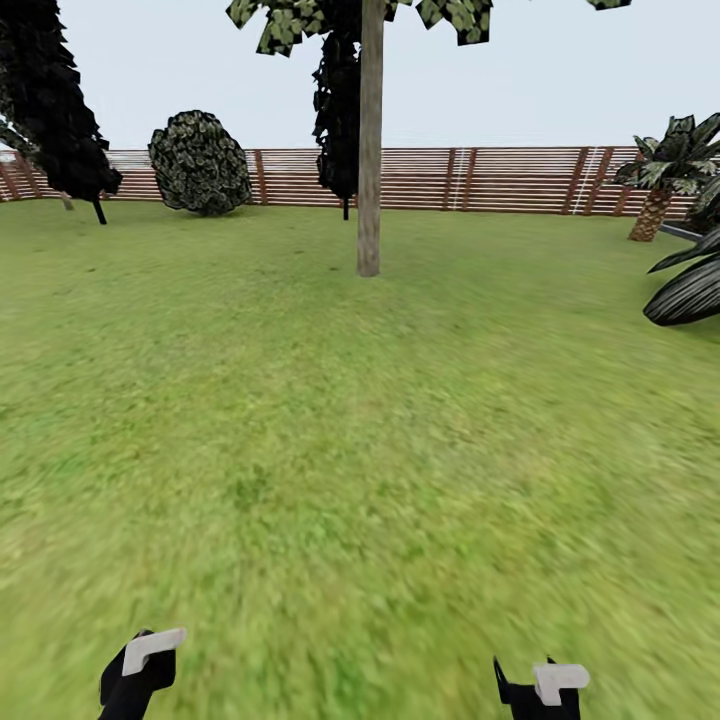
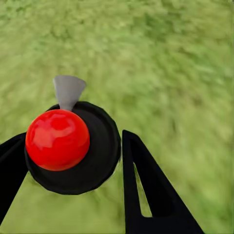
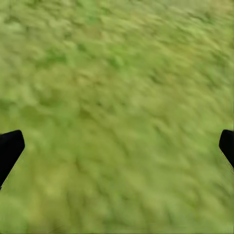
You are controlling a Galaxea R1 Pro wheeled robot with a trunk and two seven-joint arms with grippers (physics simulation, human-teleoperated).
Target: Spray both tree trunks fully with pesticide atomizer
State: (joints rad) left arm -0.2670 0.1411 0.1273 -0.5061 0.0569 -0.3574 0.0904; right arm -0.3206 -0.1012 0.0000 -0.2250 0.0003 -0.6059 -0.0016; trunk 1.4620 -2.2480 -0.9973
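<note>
Grass floor [image 1: 330, 450] runs to one tree trunk [image 1: 370, 150]. Left gripper [image 2: 73, 161] clamps the pesticide atomizer [image 2: 73, 146]; right gripper [image 3: 117, 146] fingers spread apart.

- Lawn [image 1: 330, 420]: blotchy green grass, running back to the fence.
- Fence [image 1: 500, 178]: brown horizontal slats across the far edge.
- Bush [image 1: 200, 163]: round and dark, standing against the fence.
- Palm [image 1: 665, 175]: short, at far right.
- Sky [image 1: 560, 70]: pale, even grey light.
</note>
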